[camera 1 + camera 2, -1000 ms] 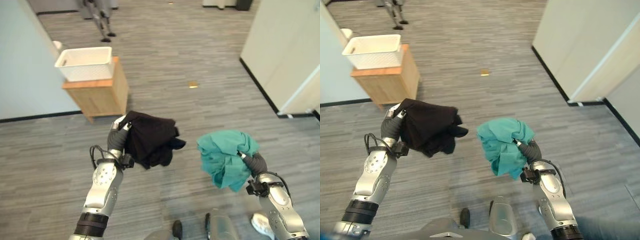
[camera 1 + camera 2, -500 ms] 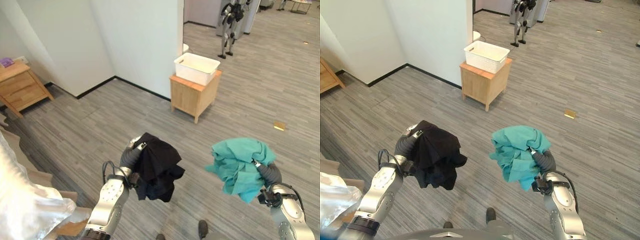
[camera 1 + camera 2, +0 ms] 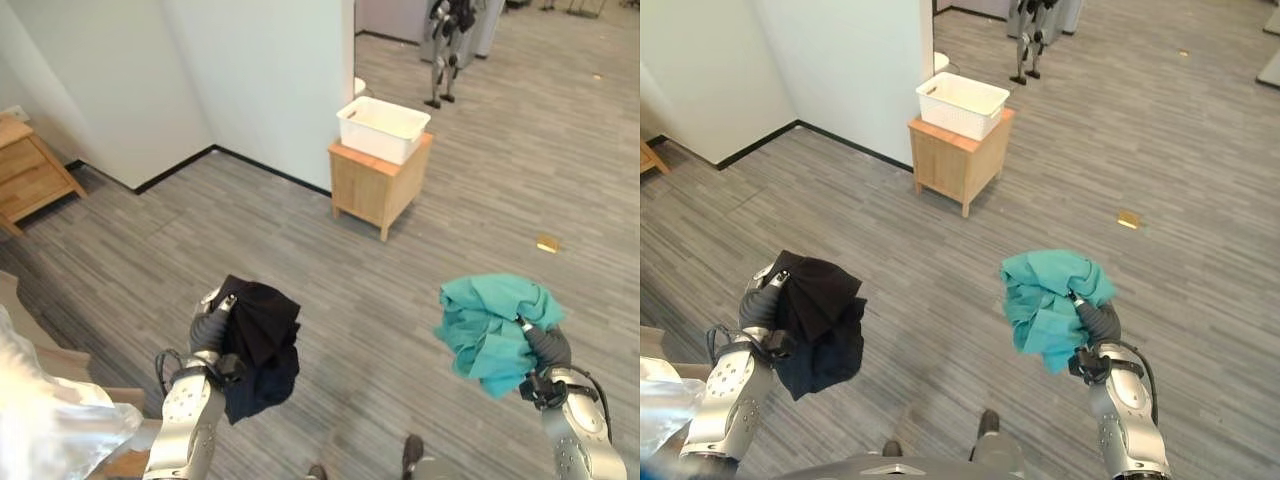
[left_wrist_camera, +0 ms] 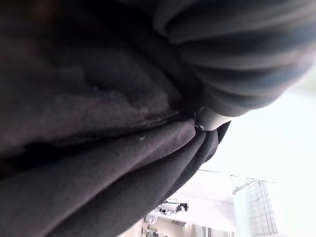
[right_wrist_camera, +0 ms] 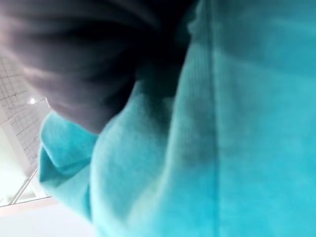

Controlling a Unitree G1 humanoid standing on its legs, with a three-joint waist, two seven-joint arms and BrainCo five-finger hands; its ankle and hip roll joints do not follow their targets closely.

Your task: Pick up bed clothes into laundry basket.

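Note:
My left hand (image 3: 208, 326) is shut on a bunched black garment (image 3: 259, 346), which hangs from it above the floor at the lower left. The same black cloth (image 4: 98, 148) lies against that hand in the left wrist view. At the lower right, my right hand (image 3: 548, 349) is shut on a crumpled teal garment (image 3: 489, 321), also held in the air; the teal cloth (image 5: 222, 148) presses close to the hand's cover. A white laundry basket (image 3: 383, 116) stands on a small wooden stand (image 3: 379, 186) farther ahead, beside a white wall corner.
Grey plank floor stretches between me and the stand. A wooden nightstand (image 3: 26, 172) is at the far left and white bedding (image 3: 45, 420) at the lower left. Another robot (image 3: 447, 38) stands beyond the basket. A small yellow item (image 3: 547, 243) lies on the floor.
The camera has swung round, bringing the wall corner and nightstand into view. Both hands still hold their garments; the left hand with the black one has dropped lower and leftward.

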